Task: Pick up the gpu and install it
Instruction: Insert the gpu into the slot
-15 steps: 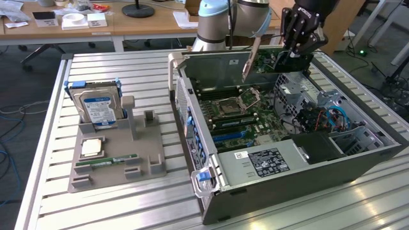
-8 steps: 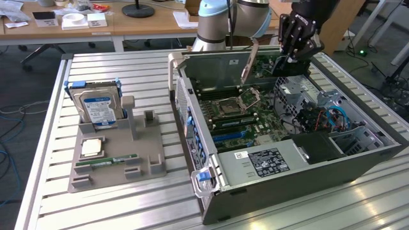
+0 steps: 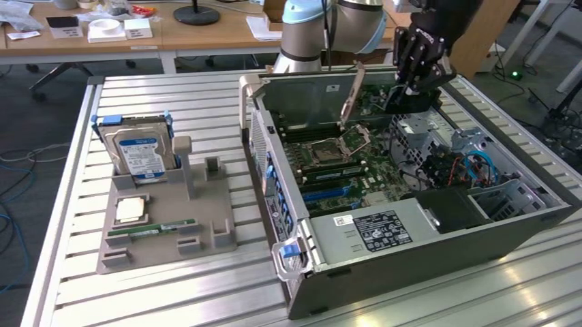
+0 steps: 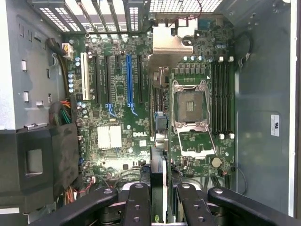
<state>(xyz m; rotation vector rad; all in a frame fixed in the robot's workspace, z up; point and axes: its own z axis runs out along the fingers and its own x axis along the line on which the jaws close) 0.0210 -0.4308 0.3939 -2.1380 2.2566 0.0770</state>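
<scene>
A slatted aluminium table carries everything. On it, from the centre toward four o'clock in the exterior view, lies a large grey steel computer case on its side with the panel off, its green motherboard facing up. A pale blue and silver robot arm comes in at twelve o'clock, behind the case. At nine o'clock from the case, close beside it, sits a flat grey plastic tray. In the tray a silver, blue-labelled hard drive stands upright at its eleven o'clock corner. The black multi-link gripper hangs over the case's far end, at about one o'clock. Its jaws are partly closed, and the black fingers clamp the gpu, a thin dark card with a green board edge, held on edge. The wrist view shows the card over the motherboard, between the long blue slot and the open square metal processor socket. A square silver processor chip lies flat in the tray at six o'clock from the drive, and a narrow green RAM stick lies just beyond it.
</scene>
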